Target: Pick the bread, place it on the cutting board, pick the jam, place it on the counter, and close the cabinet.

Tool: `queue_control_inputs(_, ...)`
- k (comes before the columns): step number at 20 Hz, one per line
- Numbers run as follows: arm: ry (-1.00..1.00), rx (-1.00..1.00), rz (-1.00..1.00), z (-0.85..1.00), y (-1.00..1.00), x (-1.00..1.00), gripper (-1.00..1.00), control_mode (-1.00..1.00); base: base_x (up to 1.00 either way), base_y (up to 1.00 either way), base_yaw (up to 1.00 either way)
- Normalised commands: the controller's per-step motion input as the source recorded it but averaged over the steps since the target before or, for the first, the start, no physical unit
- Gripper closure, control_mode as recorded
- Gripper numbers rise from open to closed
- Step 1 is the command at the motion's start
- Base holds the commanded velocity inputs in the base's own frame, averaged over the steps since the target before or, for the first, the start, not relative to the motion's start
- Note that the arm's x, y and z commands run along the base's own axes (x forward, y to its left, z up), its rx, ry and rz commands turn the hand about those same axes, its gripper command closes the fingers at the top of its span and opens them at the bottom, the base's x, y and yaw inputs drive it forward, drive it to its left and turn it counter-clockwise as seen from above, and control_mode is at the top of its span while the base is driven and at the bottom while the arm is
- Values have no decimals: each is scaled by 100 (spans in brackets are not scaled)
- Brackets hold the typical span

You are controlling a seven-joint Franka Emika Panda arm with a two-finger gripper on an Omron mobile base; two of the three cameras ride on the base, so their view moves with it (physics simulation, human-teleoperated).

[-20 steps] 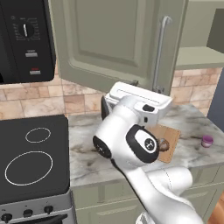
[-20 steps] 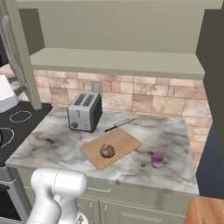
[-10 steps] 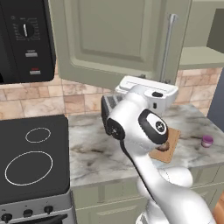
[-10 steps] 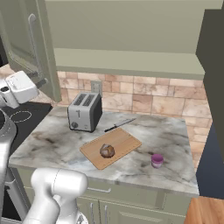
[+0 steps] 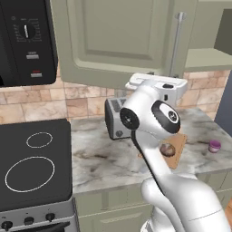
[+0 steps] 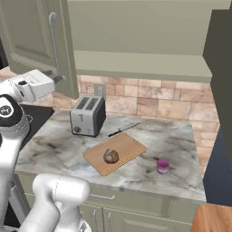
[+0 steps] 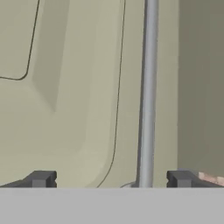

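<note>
With the bread point(image 6: 111, 156) on the cutting board point(image 6: 129, 148) and the jam point(image 6: 162, 166) on the table at 4 o'clock, the hand point(image 7: 111, 179), jaws wide and empty, faces the cabinet point(image 7: 65, 87) handle point(image 7: 148, 92), probably to push the door shut.

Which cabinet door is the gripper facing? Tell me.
The left door, swung open beside the microwave. The open gripper faces its silver handle; the right door stands far off.
</note>
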Motion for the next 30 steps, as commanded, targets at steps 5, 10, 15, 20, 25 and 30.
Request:
queue_control_inputs(5, 7, 3, 6, 0, -36, 35, -100, -100, 0, 0, 0)
queue_control_inputs(10, 9, 4, 8, 0, -36, 35, -100, -100, 0, 0, 0)
queue_control_inputs(15, 8, 3, 7, 0, -33, 32, -100, -100, 0, 0, 0)
queue_control_inputs(20, 3, 2, 8, 0, -34, 22, -100, -100, 0, 0, 0)
queue_control_inputs(25, 0, 0, 7, 0, -32, 27, -100, -100, 0, 0, 0)
queue_control_inputs(30, 0, 0, 5, 0, -30, 25, -100, -100, 0, 0, 0)
